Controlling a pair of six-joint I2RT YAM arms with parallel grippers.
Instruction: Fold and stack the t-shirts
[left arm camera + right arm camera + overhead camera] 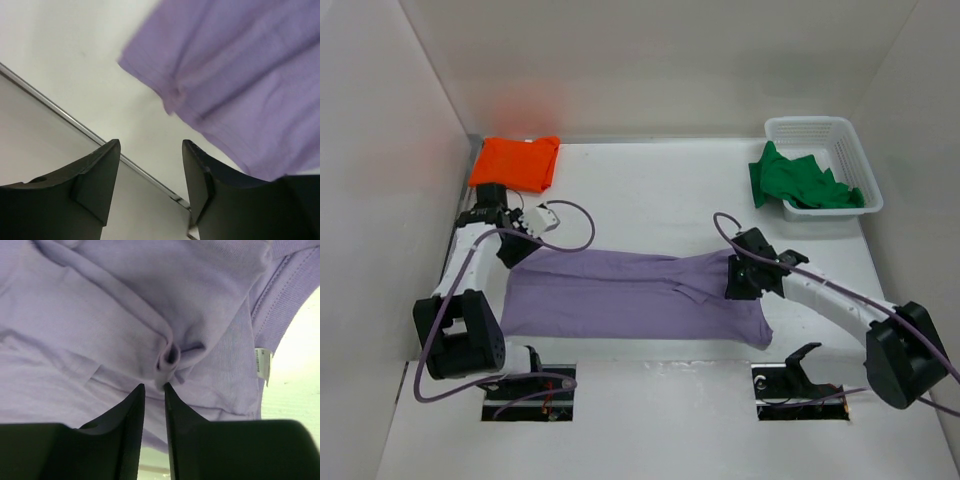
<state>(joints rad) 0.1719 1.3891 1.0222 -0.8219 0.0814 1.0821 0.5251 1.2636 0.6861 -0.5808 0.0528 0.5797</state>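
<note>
The lavender-purple t-shirt lies spread lengthwise across the middle of the table. My right gripper sits over its right end and is slightly open and opening, with a puckered fold of the cloth at my fingertips. My left gripper is open and empty just off the shirt's far left corner. The orange t-shirt lies folded at the far left corner. The green t-shirt hangs crumpled over the basket's edge.
A white lattice basket stands at the far right and holds the green shirt. White walls enclose the table on the left, back and right. A metal strip runs along the left wall's foot.
</note>
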